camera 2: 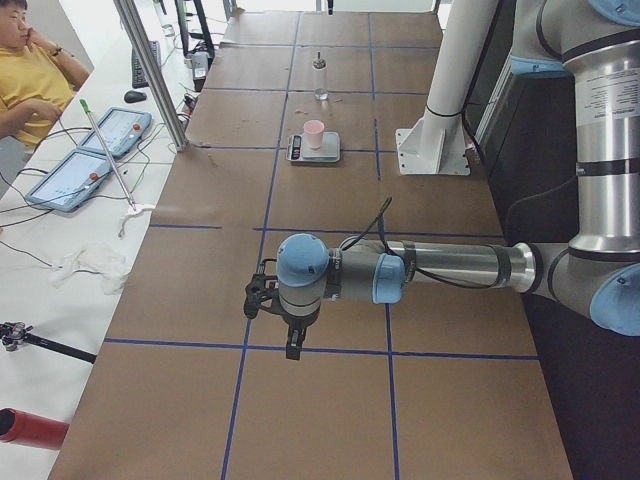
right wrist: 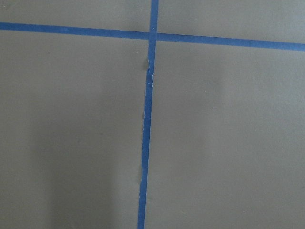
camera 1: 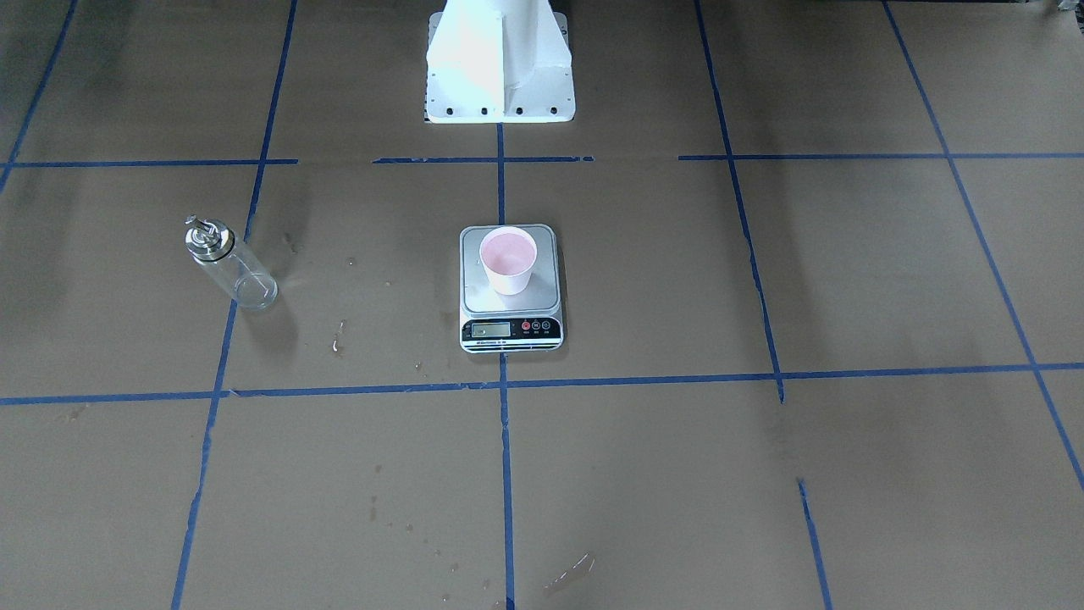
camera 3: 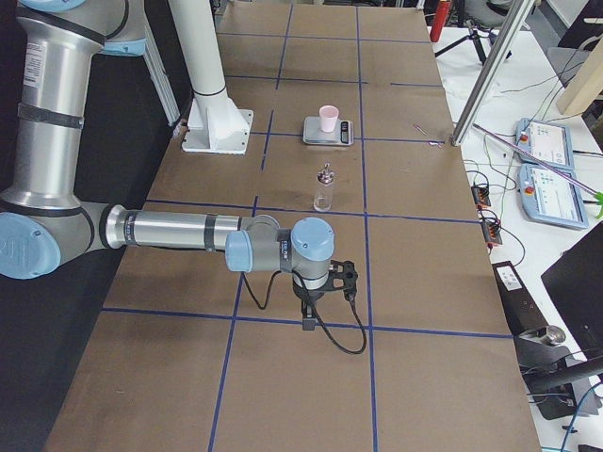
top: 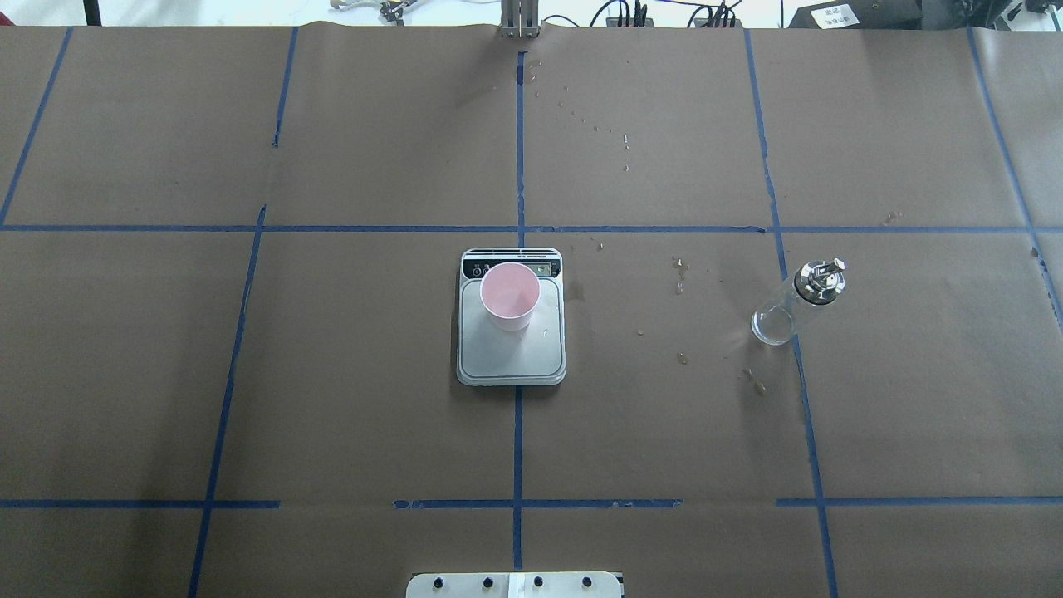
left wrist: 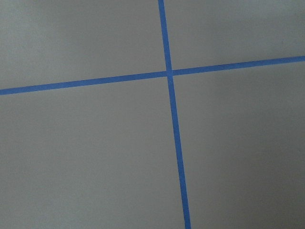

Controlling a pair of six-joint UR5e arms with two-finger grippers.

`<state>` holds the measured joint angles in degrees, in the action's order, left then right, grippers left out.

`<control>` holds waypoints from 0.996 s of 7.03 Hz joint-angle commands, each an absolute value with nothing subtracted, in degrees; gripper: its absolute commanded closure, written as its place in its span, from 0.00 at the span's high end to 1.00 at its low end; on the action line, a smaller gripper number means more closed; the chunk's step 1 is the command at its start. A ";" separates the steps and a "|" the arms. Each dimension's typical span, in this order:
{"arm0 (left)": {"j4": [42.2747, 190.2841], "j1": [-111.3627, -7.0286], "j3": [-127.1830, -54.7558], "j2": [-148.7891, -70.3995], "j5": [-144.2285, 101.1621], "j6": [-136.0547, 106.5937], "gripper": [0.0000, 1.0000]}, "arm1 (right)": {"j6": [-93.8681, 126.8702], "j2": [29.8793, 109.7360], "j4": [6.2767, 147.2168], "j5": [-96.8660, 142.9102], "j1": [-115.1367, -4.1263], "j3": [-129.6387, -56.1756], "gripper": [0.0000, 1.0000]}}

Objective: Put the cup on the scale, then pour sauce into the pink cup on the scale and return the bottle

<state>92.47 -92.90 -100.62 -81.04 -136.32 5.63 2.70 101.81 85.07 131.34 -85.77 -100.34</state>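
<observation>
Left fingers [camera 2: 292, 345] and right fingers [camera 3: 307, 320] are held pointing down over the table [camera 1: 677, 474]. How far they are open cannot be told from the side views, and no object is seen in either. The cup [camera 1: 508, 261] is set upright on the scale [camera 1: 511, 307], well away from both sets of fingers. The bottle [camera 1: 233, 267] is stood upright on the table between the right fingers and the scale, apart from both. The sauce cannot be made out. Only blue tape lines [left wrist: 169, 119] are shown by the wrist cameras.
</observation>
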 commanded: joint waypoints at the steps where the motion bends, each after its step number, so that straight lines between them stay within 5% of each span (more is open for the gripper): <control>1: 92.46 -92.90 -100.55 -80.95 -136.32 5.63 1.00 | 2.64 101.78 85.08 131.31 -85.78 -100.37 1.00; 7: 92.55 -92.90 -100.72 -80.95 -136.41 5.63 1.00 | 2.81 101.78 85.17 131.57 -85.78 -100.28 1.00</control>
